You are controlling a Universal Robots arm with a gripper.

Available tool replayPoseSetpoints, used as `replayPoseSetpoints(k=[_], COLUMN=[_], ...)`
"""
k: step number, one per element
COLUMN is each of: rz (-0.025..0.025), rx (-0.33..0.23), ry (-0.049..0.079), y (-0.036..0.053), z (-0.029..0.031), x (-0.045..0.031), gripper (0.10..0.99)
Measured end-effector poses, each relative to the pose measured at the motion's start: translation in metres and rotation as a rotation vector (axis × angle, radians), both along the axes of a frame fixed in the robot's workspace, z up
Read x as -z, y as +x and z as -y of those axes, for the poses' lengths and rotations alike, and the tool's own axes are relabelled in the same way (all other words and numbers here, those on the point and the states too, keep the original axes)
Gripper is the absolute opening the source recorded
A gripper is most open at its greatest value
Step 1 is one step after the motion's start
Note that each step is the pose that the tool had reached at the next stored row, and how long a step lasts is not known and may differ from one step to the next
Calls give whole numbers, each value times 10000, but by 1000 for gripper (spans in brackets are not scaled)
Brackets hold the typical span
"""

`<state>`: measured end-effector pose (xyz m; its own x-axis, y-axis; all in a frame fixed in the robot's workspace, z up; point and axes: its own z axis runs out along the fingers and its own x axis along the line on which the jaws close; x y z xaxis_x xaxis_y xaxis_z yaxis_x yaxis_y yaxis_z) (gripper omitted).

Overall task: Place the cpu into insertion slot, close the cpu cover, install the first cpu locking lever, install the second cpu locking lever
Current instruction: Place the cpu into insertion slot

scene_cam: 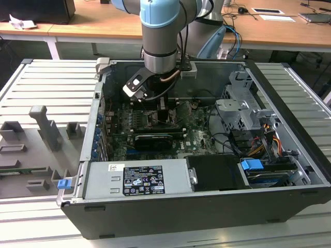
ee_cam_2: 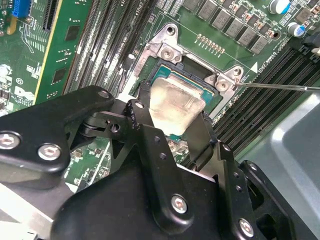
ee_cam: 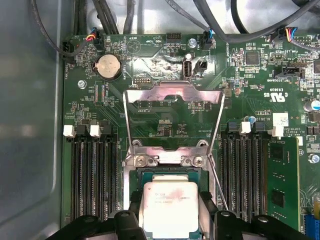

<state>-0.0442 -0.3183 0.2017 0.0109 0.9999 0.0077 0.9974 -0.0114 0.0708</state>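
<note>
Two fingers (ee_cam: 133, 202) pinch the cpu (ee_cam: 170, 210) by opposite edges, holding it right at the insertion slot (ee_cam_2: 195, 72); cpu cover (ee_cam: 172, 92) is flipped up behind it; risk imo: let go while it's skewed or tilted and it could jam or damage the slot; metal top faces up, nearly square, slightly longer side running toward the cover's hinge.

- Chip (ee_cam: 170, 209): pale silvery metal top, dull sheen, faintly smudged.
- Hinged cover (ee_cam: 172, 95): thin bare metal, bright and reflective.
- Jaws: matt black, with shiny steel screw heads.
- Circuit board (ee_cam: 250, 85): glossy green lacquer.
- Memory slots (ee_cam: 92, 175): black plastic with white plastic clips.
- Computer case (scene_cam: 207, 212): matt black outside, grey sheet metal within.
- Counter (scene_cam: 46, 82): ribbed pale metal, satin finish.
</note>
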Motion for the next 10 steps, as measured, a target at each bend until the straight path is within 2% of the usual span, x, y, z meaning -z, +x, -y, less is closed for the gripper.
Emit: replayPoseSetpoints(k=[8, 9, 10], rz=[0, 0, -1], rx=[6, 7, 7], ry=[0, 1, 1], y=[0, 0, 0], z=[0, 0, 0], x=[2, 2, 2], gripper=[537, 604, 604])
